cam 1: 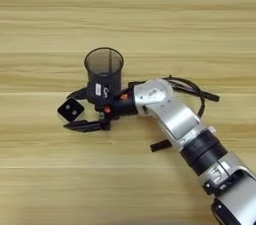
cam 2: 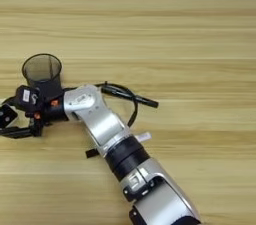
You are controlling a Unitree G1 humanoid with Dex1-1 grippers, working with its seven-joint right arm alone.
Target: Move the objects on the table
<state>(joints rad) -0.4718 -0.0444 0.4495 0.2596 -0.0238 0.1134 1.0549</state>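
- The table (cam 1: 150, 14) is light tan wood and fills both views. Its far part, beyond the black cup, is bare board.
- The silver forearm (cam 1: 175, 119) comes in from the bottom right corner and reaches to just near-side of the cup.
- The black cup (cam 1: 104, 69) stands upright with its mouth open, and is the landmark here. The wrist housing sits close against its base; I cannot tell if they touch.
- The right gripper (cam 1: 70, 113) lies to the left of the cup and a little nearer. Its two black fingers are spread apart, one on each side of the cube, and are not closed on it.
- A slim black rod, likely the pen (cam 2: 145, 102), lies well to the right of the cup, beside a looping cable.
- The small cube (cam 1: 70, 110), with its dark two-dotted face up, rests on the wood between the fingers.
- No red cube shows in either view.
- Judged step: lining up to grasp the cube. Next, the fingers should close squarely on opposite faces, then lift without nudging the cup.
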